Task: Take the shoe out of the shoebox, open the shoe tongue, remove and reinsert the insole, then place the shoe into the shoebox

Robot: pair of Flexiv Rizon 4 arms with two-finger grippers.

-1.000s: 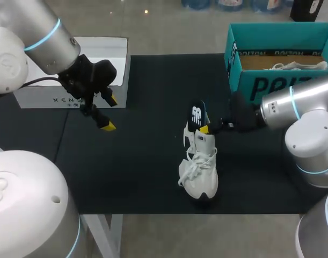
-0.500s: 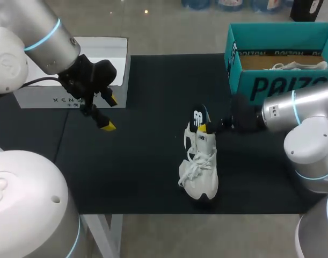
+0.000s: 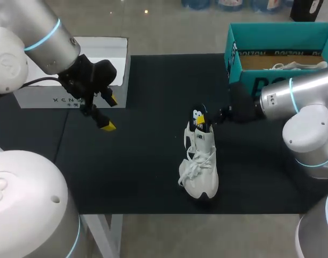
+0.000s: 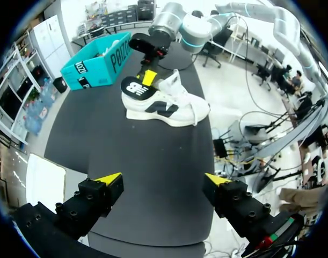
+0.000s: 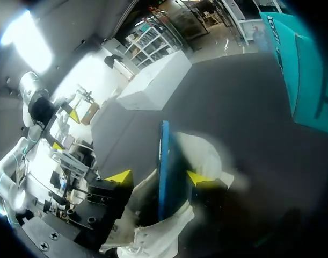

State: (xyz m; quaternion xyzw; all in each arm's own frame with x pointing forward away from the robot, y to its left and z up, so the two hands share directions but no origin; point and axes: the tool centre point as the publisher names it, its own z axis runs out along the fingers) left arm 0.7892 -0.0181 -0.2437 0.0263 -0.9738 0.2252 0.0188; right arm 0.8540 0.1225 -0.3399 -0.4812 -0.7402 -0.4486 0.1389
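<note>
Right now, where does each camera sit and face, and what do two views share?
Head view: above, behind; looks down on the table; left arm and right arm show.
Left wrist view: on left arm; faces the shoe; open left pincer shows.
Right wrist view: on right arm; close on the insole; right pincer is open around it.
Both wrist views share shoe and insole.

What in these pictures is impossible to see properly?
- Teal cardboard shoebox: the head view's edge cuts off its right end; the right arm covers part of its front wall.
- White sneaker: its inside is hidden by the dark insole in the head view, blurred in the right wrist view.
</note>
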